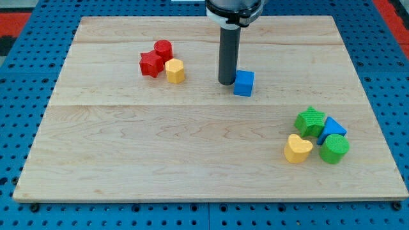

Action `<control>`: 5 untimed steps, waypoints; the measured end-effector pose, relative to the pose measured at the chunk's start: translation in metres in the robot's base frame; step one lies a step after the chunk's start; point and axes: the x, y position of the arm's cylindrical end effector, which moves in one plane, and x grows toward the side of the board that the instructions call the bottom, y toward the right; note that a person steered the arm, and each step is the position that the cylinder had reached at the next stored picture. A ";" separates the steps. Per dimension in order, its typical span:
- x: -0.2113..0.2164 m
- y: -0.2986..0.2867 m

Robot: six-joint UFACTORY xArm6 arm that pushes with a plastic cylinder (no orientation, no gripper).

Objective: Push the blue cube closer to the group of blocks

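A blue cube (243, 83) sits on the wooden board (192, 147), a little above its middle. My tip (227, 82) stands right at the cube's left side, touching it or nearly so. A group of blocks lies at the view's lower right: a green star (310, 121), a blue triangle (332, 130), a green cylinder (334, 149) and a yellow heart (297, 148). Another group lies at the upper left: a red cylinder (163, 49), a red star (151, 64) and a yellow hexagon (174, 71).
The board lies on a blue perforated table (19, 76). The arm's dark body (233, 9) hangs over the board's top edge, above the rod.
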 end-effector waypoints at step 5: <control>0.054 0.053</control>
